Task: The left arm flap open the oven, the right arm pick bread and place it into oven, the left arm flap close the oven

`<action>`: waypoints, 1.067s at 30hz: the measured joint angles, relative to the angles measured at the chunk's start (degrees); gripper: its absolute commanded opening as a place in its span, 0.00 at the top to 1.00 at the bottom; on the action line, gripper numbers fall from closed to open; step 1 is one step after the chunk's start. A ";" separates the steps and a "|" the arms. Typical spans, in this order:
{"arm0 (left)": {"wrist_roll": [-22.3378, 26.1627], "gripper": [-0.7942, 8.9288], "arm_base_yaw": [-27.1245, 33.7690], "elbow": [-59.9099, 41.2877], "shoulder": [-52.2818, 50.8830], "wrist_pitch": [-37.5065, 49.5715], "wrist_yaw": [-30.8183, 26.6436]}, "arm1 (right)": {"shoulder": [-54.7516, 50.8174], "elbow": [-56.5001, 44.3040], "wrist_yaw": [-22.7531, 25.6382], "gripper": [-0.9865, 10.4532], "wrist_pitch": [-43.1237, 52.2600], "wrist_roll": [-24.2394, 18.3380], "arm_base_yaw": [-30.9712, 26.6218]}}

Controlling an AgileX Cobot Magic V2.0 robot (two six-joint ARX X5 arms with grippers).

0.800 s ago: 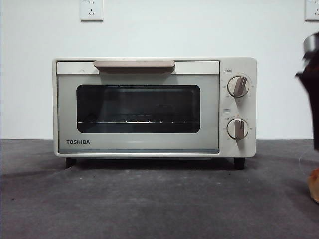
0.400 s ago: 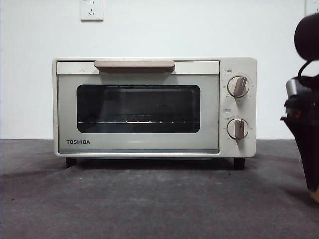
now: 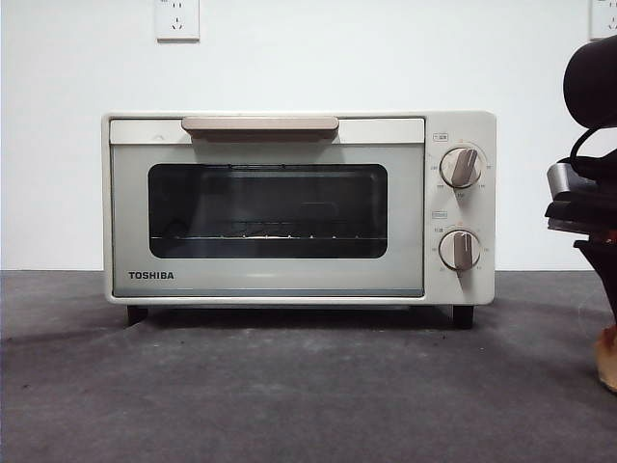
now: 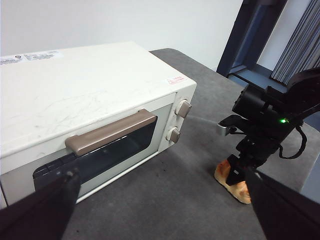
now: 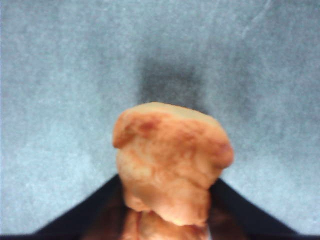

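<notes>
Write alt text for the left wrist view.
A cream oven with its door shut sits on a grey table. Beside it, the right arm's tool is down at a golden-brown bread on the table.

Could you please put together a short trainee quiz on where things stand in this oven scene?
1. True or false: the oven door is shut.
2. Which gripper is down at the bread? A) left B) right C) neither
3. Fill in: the bread lies on the table beside the oven, on the side of its two ____.

Key
1. True: the door sits flush and the handle is up at the top.
2. B: the right gripper is down at the bread, which fills the right wrist view; whether it is gripped cannot be told. The left gripper hangs open, away from the oven.
3. knobs.
</notes>
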 measured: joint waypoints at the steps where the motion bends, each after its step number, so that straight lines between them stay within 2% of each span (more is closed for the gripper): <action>1: 0.00 0.46 0.00 -0.02 0.00 0.00 0.00 | -0.02 0.00 -0.31 0.78 -0.09 -0.24 0.00; 5: -0.02 0.55 0.00 0.00 0.00 -0.50 -0.02 | -1.86 0.00 -2.91 0.78 -2.19 -0.59 0.00; 8: -0.04 0.68 0.00 0.00 0.31 -0.70 -0.04 | -6.54 0.00 -6.84 0.79 -3.06 -0.66 -0.02; 10: -0.26 0.76 -0.02 -0.02 0.83 -0.70 -0.13 | -10.95 0.00 -10.14 0.79 -3.56 -0.68 0.00; 17: -3.58 0.90 -0.07 0.50 5.35 -1.64 -0.98 | -27.71 0.02 -18.36 0.79 -4.68 -0.72 0.00; 25: -4.31 0.90 -0.07 8.20 17.00 -8.83 -1.64 | -44.11 0.02 -20.22 0.79 -4.63 -0.66 0.00; 32: -3.13 0.90 -2.21 19.45 32.61 -16.33 -2.71 | -52.04 0.09 -20.15 0.79 -2.86 -0.66 0.00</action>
